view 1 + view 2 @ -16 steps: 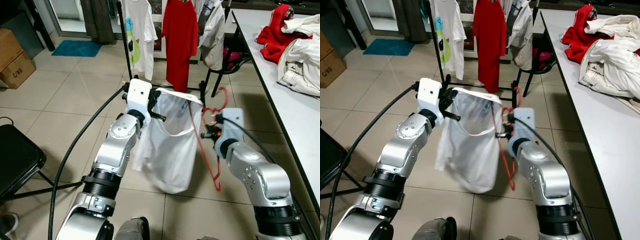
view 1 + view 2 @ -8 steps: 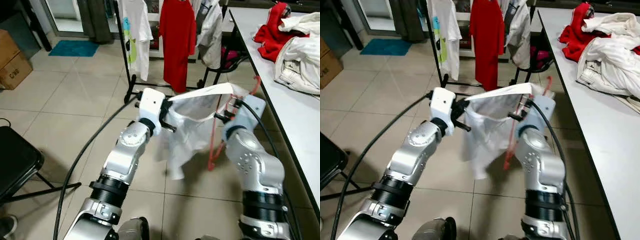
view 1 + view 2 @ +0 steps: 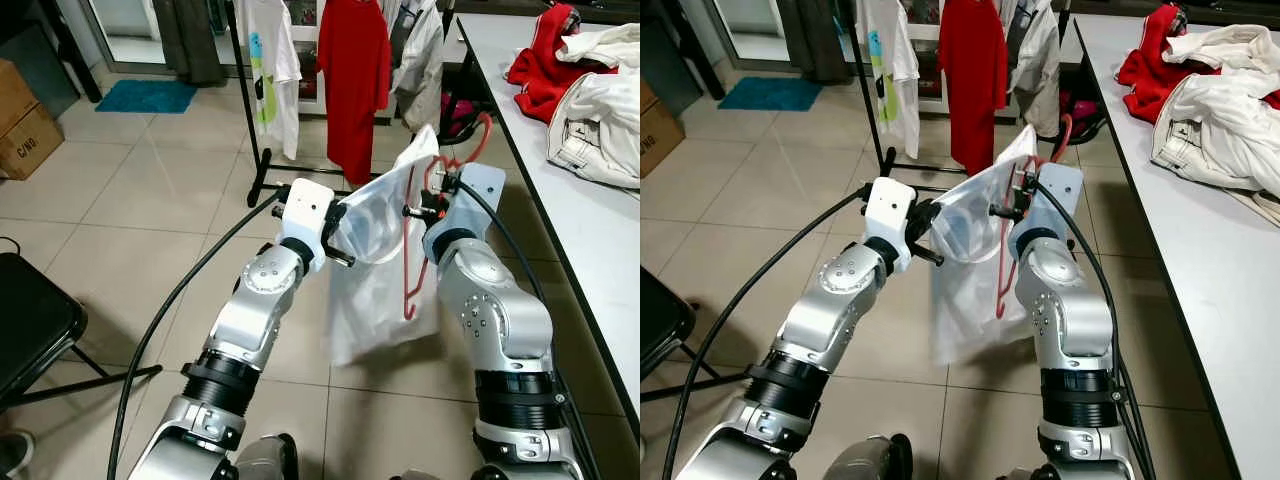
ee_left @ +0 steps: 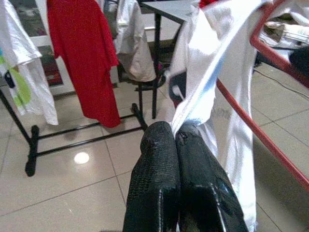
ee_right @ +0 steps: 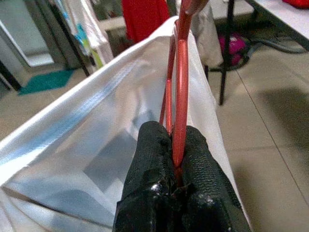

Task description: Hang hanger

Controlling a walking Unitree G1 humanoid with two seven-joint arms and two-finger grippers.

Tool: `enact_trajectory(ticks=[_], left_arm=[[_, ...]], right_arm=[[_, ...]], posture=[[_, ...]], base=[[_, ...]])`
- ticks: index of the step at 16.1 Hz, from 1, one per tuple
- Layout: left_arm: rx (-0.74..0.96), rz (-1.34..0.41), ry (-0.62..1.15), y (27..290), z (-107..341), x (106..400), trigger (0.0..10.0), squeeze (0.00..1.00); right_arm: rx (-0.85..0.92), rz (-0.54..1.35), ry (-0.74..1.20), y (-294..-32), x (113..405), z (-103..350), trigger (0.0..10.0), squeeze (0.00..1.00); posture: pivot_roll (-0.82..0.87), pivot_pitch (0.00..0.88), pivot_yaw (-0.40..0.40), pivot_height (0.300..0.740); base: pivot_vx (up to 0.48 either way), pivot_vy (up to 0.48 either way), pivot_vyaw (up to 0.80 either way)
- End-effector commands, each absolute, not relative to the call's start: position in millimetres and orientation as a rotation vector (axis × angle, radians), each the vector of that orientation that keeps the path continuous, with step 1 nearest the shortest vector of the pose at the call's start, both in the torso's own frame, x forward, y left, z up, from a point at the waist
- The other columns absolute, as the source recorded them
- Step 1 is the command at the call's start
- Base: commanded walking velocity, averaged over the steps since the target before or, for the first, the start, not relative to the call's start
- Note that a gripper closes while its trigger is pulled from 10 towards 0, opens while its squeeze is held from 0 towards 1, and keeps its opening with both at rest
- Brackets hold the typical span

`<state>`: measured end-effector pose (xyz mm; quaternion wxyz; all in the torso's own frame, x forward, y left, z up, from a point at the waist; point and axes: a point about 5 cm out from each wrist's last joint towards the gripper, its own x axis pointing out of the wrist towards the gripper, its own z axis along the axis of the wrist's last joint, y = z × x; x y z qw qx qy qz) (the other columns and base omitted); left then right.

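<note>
My right gripper (image 5: 175,145) is clamped on the thin red hanger (image 3: 412,262), its textured black fingers (image 5: 152,159) pinching the wire. My left gripper (image 4: 176,133) pinches the hem of a thin white garment (image 3: 385,275) draped behind that hanger. Both silver arms reach forward, elbows bent, holding the cloth stretched between them above the tiled floor (image 3: 150,190), near a clothes rack (image 3: 250,110) with a red shirt (image 3: 352,70).

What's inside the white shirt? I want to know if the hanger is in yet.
Most of the red hanger is outside, in front of the white shirt, its hook above the collar. Its arms don't both sit in the shoulders.
</note>
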<state>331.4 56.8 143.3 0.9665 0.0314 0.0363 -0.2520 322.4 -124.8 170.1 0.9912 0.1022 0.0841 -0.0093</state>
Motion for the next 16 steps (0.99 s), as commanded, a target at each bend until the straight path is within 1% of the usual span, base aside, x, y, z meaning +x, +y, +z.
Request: enact_trajectory(ticks=[1, 4, 7, 9, 10, 12, 13, 14, 15, 16], left_arm=[[0.061, -0.509, 0.079, 58, 144, 332, 10.0, 1.0], [0.049, -0.516, 0.097, 60, 141, 331, 10.0, 1.0], [0.034, -0.552, 0.078, 61, 146, 331, 10.0, 1.0], [0.031, -0.56, 0.052, 73, 150, 329, 10.0, 1.0], [0.027, -0.557, 0.018, 90, 155, 329, 10.0, 1.0], [0.039, -0.571, -0.02, 105, 162, 328, 10.0, 1.0], [0.088, -0.58, -0.094, 145, 181, 330, 10.0, 1.0], [0.13, -0.566, -0.125, 169, 195, 331, 10.0, 1.0], [0.146, -0.562, -0.134, 175, 199, 331, 10.0, 1.0], [0.175, -0.547, -0.158, 194, 213, 332, 10.0, 1.0]], right_arm=[[0.218, 0.013, 0.083, -122, 322, 184, 10.0, 0.0], [0.237, 0.048, 0.026, -120, 322, 190, 10.0, 0.0], [0.231, 0.094, -0.017, -117, 321, 194, 10.0, 0.0], [0.246, 0.138, -0.041, -117, 318, 196, 10.0, 0.0], [0.236, 0.18, -0.061, -120, 316, 197, 10.0, 0.0], [0.214, 0.236, -0.073, -123, 314, 198, 10.0, 0.0], [0.12, 0.399, -0.085, -133, 305, 200, 10.0, 0.0], [0.1, 0.452, -0.095, -141, 300, 202, 10.0, 0.0], [0.097, 0.472, -0.1, -144, 299, 203, 10.0, 0.0], [0.091, 0.528, -0.117, -150, 294, 208, 10.0, 0.0]], posture=[[0.03, 0.071, 0.014, 0.74], [0.03, 0.065, 0.021, 0.74], [0.03, 0.054, 0.029, 0.74], [0.04, 0.048, 0.035, 0.74], [0.04, 0.042, 0.039, 0.74], [0.04, 0.042, 0.039, 0.74], [0.05, 0.038, 0.038, 0.74], [0.06, 0.038, 0.037, 0.74], [0.06, 0.039, 0.037, 0.74], [0.06, 0.04, 0.036, 0.74]], base=[[0.0, 0.0, 0.0], [0.0, 0.0, 0.0], [0.0, 0.0, 0.0], [0.0, 0.0, 0.0], [0.0, 0.0, 0.0], [0.0, 0.0, 0.0], [0.0, 0.0, 0.0], [0.0, 0.0, 0.0], [0.0, 0.0, 0.0], [0.0, 0.0, 0.0]])
